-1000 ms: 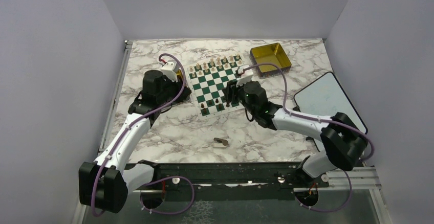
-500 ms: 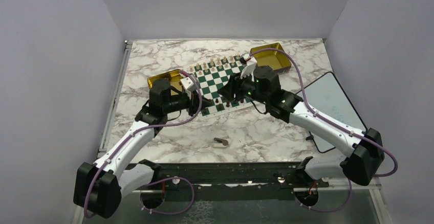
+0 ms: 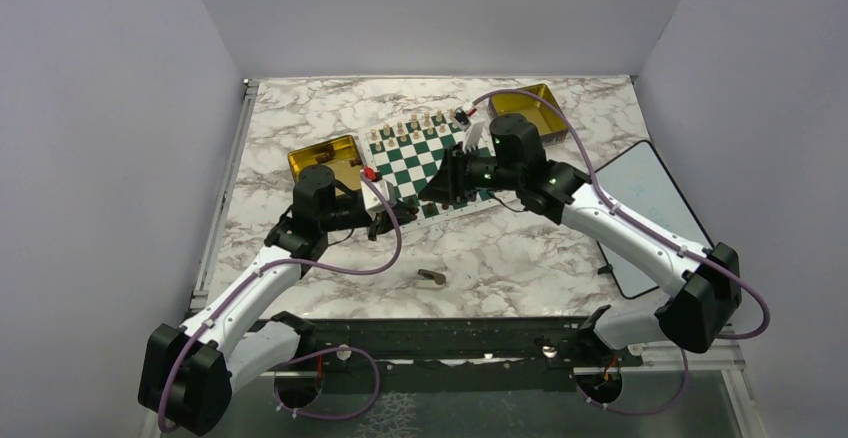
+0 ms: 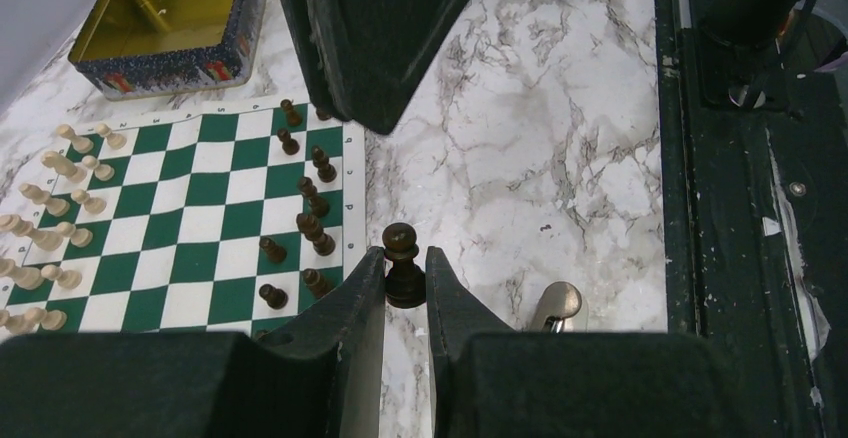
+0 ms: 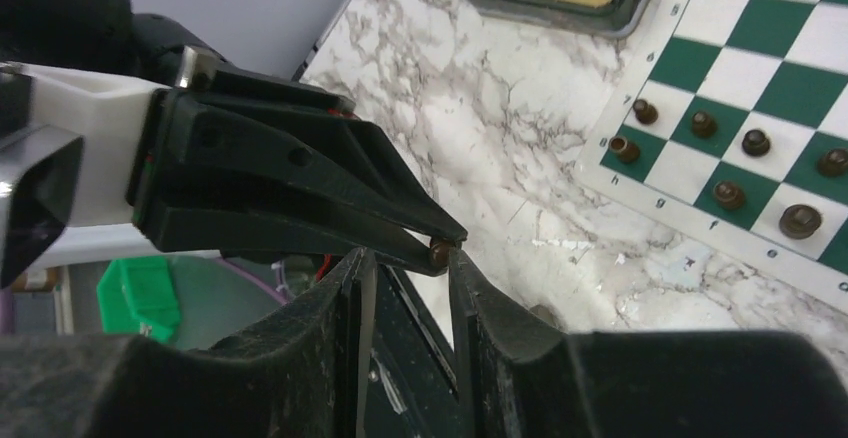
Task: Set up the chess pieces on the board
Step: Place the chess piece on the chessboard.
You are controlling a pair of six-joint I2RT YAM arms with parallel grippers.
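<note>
My left gripper (image 4: 405, 258) is shut on a dark pawn (image 4: 402, 243), pinching its lower body just off the near edge of the green and white board (image 4: 205, 223). From above, the left gripper (image 3: 385, 220) sits at the board's (image 3: 418, 163) near left corner. My right gripper (image 3: 430, 190) points down and left at it from over the board. In the right wrist view the right gripper (image 5: 408, 255) stands open, and the pawn's head (image 5: 438, 252) shows between its tips. Several dark chess pieces (image 4: 310, 208) stand along the board's near rows.
Cream pieces (image 3: 420, 123) fill the board's far rows. One gold tin (image 3: 325, 156) lies left of the board; another (image 3: 535, 108) at the back right is partly hidden by the right arm. A small metal object (image 3: 432, 278) lies on the marble. A white tablet (image 3: 645, 208) rests at the right.
The left arm swung right from the left gold tin to the board's near corner. The right gripper turned left toward it and its jaws narrowed.
</note>
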